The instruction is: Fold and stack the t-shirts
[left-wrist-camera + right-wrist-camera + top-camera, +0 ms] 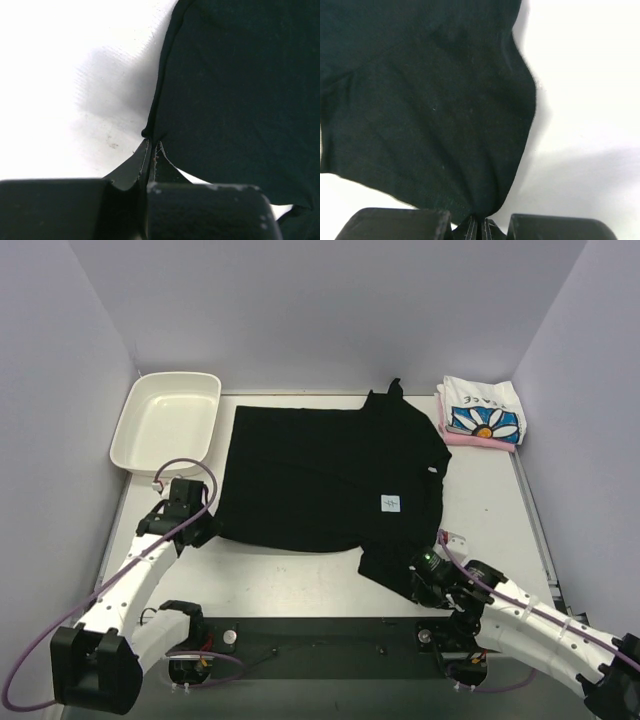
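The large black t-shirt [320,475] lies spread on the table with a small white tag [390,503] showing. My left gripper [207,530] is shut on its near left corner; the wrist view shows the black cloth [235,95] pinched between the fingertips [153,145]. My right gripper [418,575] is shut on the near right corner, and the cloth [430,115] rises from the closed jaws [481,222]. A folded white shirt with a blue daisy print [484,412] lies on a folded pink shirt [470,438] at the back right.
A white plastic tray [165,420] stands at the back left. Purple-grey walls close in the table on three sides. A dark strip runs along the near edge between the arm bases.
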